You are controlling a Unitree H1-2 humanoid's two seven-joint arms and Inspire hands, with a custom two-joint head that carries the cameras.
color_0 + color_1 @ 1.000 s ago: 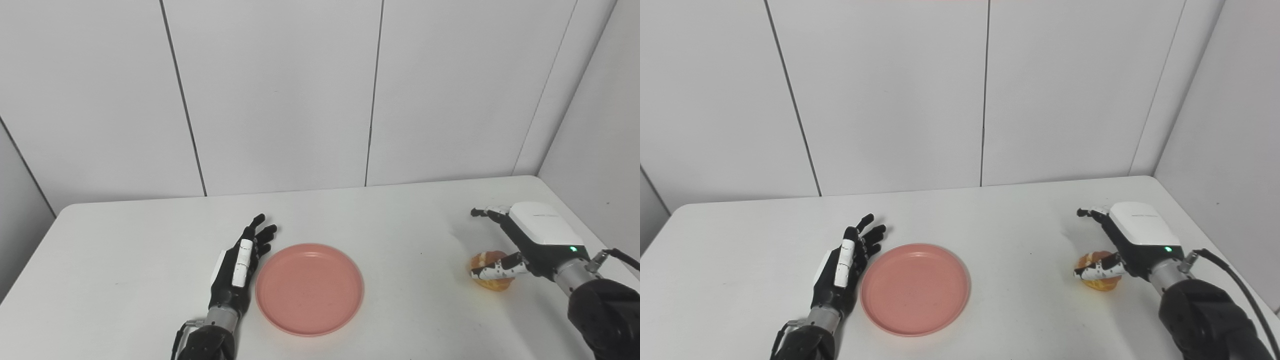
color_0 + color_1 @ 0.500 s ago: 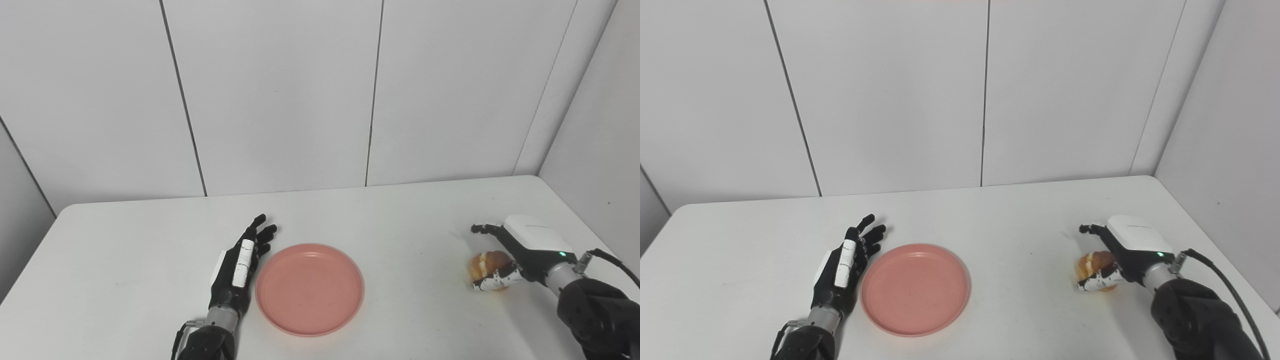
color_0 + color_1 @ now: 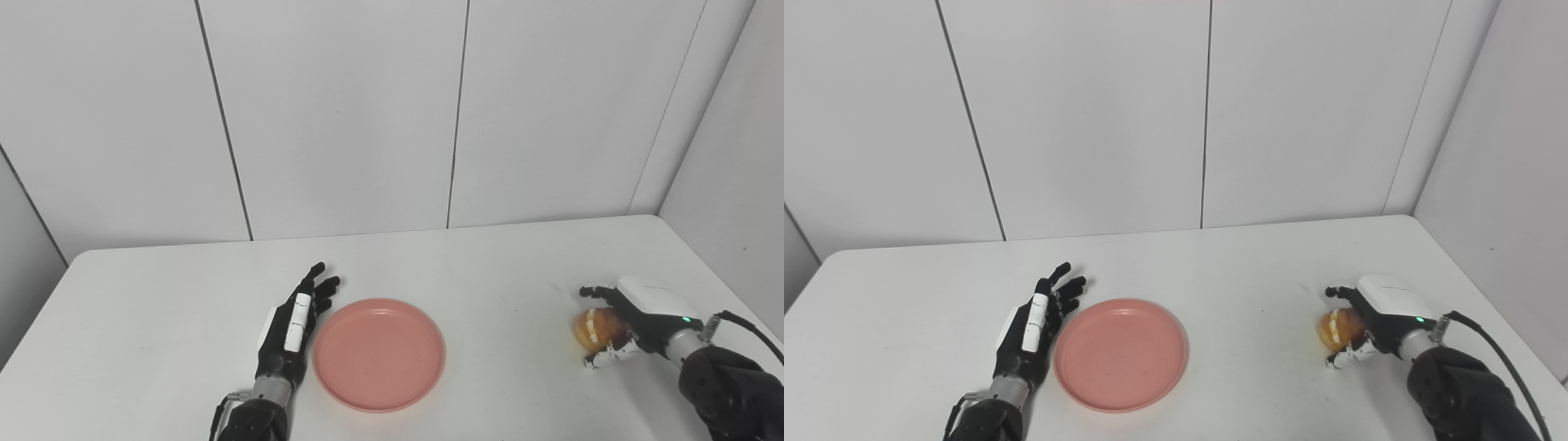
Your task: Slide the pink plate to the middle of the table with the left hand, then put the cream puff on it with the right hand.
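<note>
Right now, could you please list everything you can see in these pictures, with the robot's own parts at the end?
pink plate: one, pink, empty, on the table near its middle, just right of the left hand.
cream puff: one, golden brown with a pale filling line, near the table's right edge, between the right hand's fingers and thumb.
table: one, white, across the lower picture.
wall panels: white, behind the table and along its right side.
left hand: one, black with white patches, open, fingers apart, beside the plate's left rim.
right hand: one, black with a white back, open, fingers and thumb on either side of the cream puff.
</note>
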